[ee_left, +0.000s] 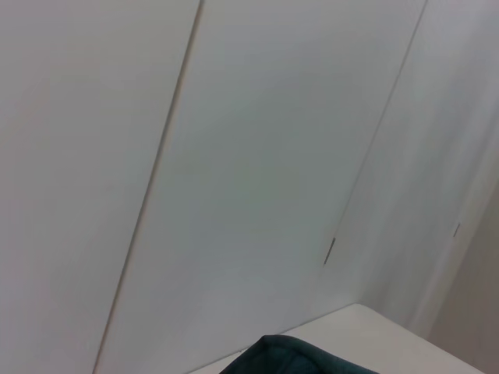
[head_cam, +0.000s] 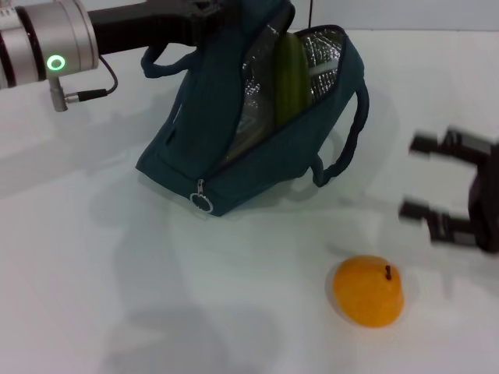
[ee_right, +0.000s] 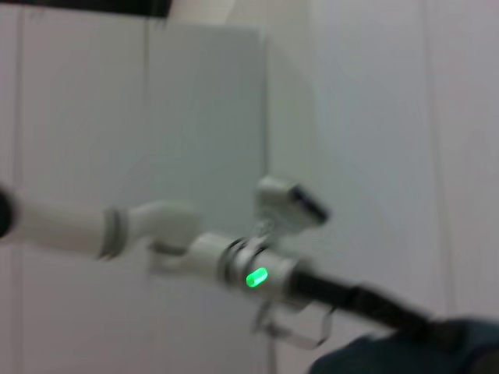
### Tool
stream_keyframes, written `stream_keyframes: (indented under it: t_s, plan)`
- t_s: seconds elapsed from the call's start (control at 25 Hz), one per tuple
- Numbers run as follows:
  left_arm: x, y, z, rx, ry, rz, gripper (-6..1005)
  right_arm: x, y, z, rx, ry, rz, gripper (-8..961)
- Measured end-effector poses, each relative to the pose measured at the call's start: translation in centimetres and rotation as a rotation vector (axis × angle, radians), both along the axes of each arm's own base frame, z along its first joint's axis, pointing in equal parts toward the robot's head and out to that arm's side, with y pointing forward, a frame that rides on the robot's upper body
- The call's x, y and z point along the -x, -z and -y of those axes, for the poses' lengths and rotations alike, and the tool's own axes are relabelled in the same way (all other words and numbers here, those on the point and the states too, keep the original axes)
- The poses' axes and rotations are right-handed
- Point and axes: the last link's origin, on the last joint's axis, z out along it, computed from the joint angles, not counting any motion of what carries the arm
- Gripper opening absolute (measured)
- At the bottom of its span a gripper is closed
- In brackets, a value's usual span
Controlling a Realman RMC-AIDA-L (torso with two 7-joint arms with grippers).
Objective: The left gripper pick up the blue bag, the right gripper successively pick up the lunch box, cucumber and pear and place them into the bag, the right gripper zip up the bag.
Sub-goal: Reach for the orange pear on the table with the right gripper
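Beside blue bag (head_cam: 257, 148), held up by left tool (head_cam: 199, 19), grip hidden: cucumber (head_cam: 290, 78) inside, lunch box probably too; pear (head_cam: 369, 291) outstanding; right tool (head_cam: 417, 178) apart, empty; zipping pending.

The left gripper (head_cam: 204, 17) is black, on a silver cylindrical wrist (head_cam: 54, 47) with a green ring light (head_cam: 56, 62) and thin black cable (head_cam: 105, 82). The right gripper (head_cam: 425, 181) is black, two-fingered.
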Motion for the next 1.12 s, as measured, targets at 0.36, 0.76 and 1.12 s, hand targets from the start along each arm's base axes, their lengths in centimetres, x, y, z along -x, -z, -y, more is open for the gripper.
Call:
stream_keyframes:
  t_s: [0.36, 0.76, 1.12]
  plan:
    - [-0.4, 0.5, 0.0, 0.008, 0.006, -0.003, 45, -3.3, 2.2, 2.7, 0.155, 0.077, 0.111, 745]
    - [-0.2, 0.6, 0.1, 0.011, 0.001, 0.002, 45, -4.0, 3.2, 3.1, 0.179, 0.109, 0.144, 671]
    - [-0.3, 0.6, 0.0, 0.010, 0.002, 0.002, 45, -3.7, 4.6, 2.6, 0.194, 0.103, 0.190, 502]
